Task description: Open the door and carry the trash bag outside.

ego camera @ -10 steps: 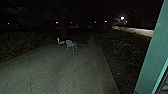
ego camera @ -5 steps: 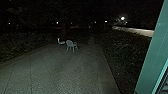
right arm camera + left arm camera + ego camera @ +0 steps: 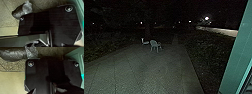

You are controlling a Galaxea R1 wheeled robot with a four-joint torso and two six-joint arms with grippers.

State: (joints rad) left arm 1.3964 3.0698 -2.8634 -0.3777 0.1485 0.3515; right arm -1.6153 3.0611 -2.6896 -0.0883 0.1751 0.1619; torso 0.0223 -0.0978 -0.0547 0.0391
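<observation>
The dark, shiny plastic trash bag (image 3: 13, 53), with a crinkled, clearer-looking end, shows over speckled stone paving (image 3: 15, 67) near the robot's base, beyond a smooth cream-coloured strip of floor (image 3: 11, 80). Whether the bag rests on the paving or hangs above it, I cannot tell. Nor can I tell on either side whether the grip is released, clenched or grasping the bag. At the right of the head view, a tall green painted upright (image 3: 236, 52) slants across the frame, part of the door or of its surround; I cannot tell which. Past it lies a wide paved yard (image 3: 141, 70) marked by thin dark joint lines. Farther out on the yard, 1 pale plastic chair (image 3: 154, 45) with a rounded back stands on its legs, and just beside it sits 1 low white object (image 3: 145, 42), its shape hard to make out. Dark low planting (image 3: 206, 57) borders the paving on the right, with more on the left. A bright white lamp (image 3: 206, 18) shines in the night beyond, above a long pale band (image 3: 220, 31).
</observation>
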